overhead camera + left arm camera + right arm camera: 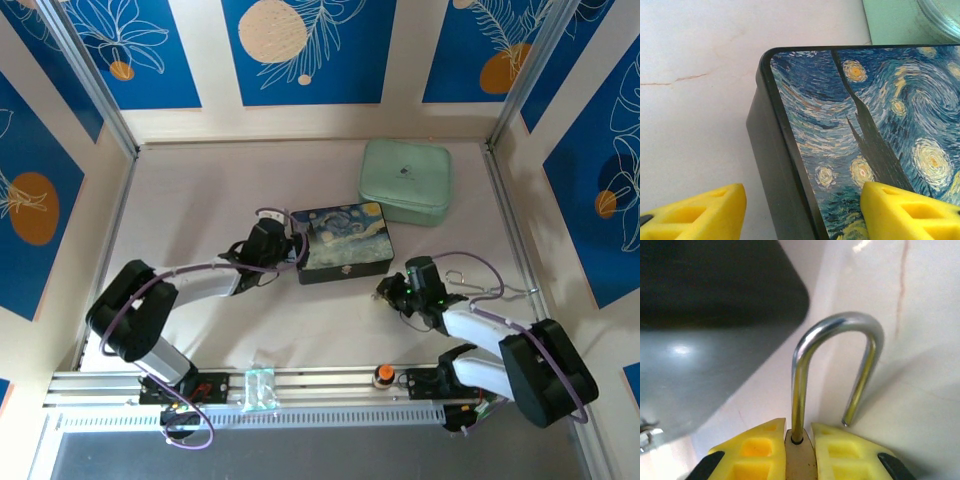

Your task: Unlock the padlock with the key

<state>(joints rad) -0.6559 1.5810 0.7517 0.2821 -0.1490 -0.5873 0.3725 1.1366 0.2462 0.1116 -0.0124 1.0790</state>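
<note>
Nearest the lens, the right hand's [799,432] yellow fingers [757,452] are pinched almost together on the padlock's [799,462] slim brass body. Beyond lies the pale worktop [210,200], carrying a mint-green case [405,180] and a starry-night box [345,240]. The left hand [803,195] stands fairly wide at that box's left end, one finger over the lid and one over the worktop, gripping nothing. The padlock sits by the box's near right corner. Its long axis is in line with the right fingers, and the silver shackle [840,322] points away from the wrist. One shackle leg hangs free of the body, so we judge it already open. The right arm is nearer; the key we cannot place.
</note>
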